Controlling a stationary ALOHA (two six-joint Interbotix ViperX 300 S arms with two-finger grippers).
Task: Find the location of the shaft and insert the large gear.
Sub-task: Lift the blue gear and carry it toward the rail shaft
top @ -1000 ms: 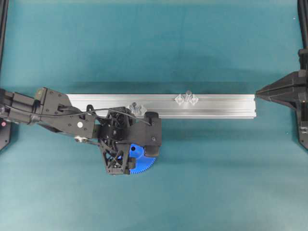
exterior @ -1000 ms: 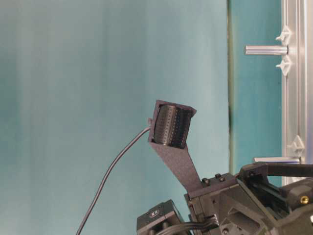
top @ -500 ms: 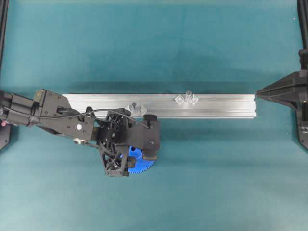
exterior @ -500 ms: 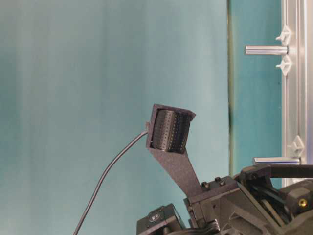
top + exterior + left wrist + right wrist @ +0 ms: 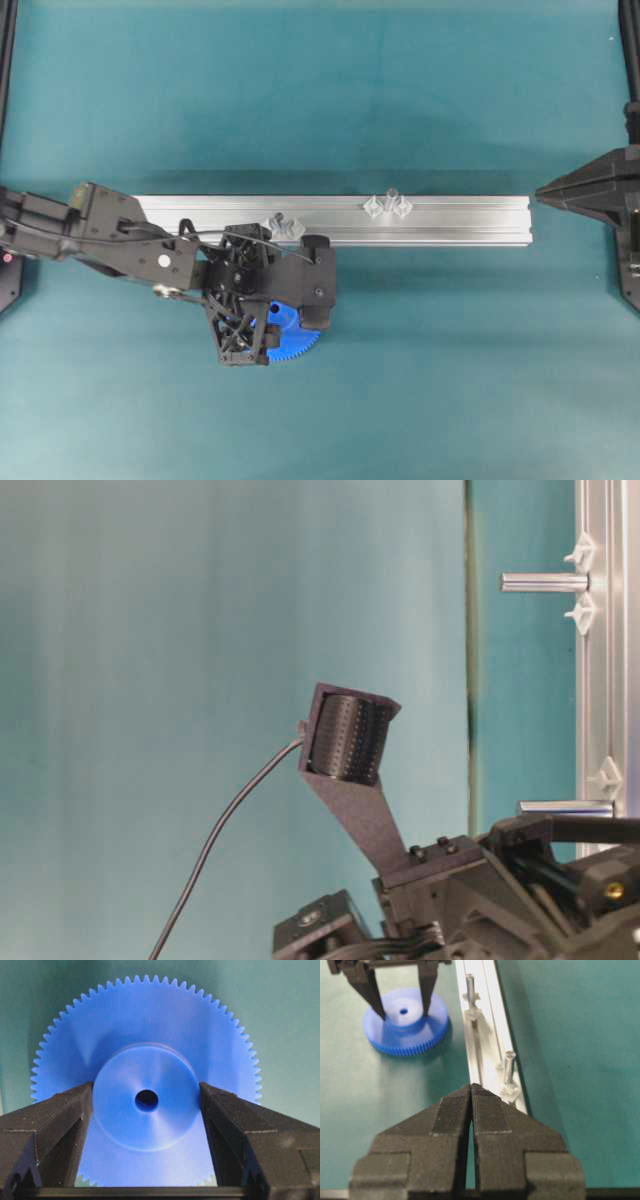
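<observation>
Overhead, the left end effector [image 5: 287, 322] covers most of the large gear [image 5: 296, 345], which lies on the teal tabletop [image 5: 450, 360] beside the aluminium rail [image 5: 460, 220]. Both wrist views show its fingers [image 5: 60, 1125] clamping the gear's hub. The right wrist view shows the right end effector [image 5: 471, 1091] closed, empty, near a shaft [image 5: 508, 1066].

bright blue large gear [image 5: 146, 1100] lying flat on the teal mat, fine teeth all round, raised hub up with small centre hole, near the rail, thin grey shaft [image 5: 508, 1067] upright between clear brackets
</observation>
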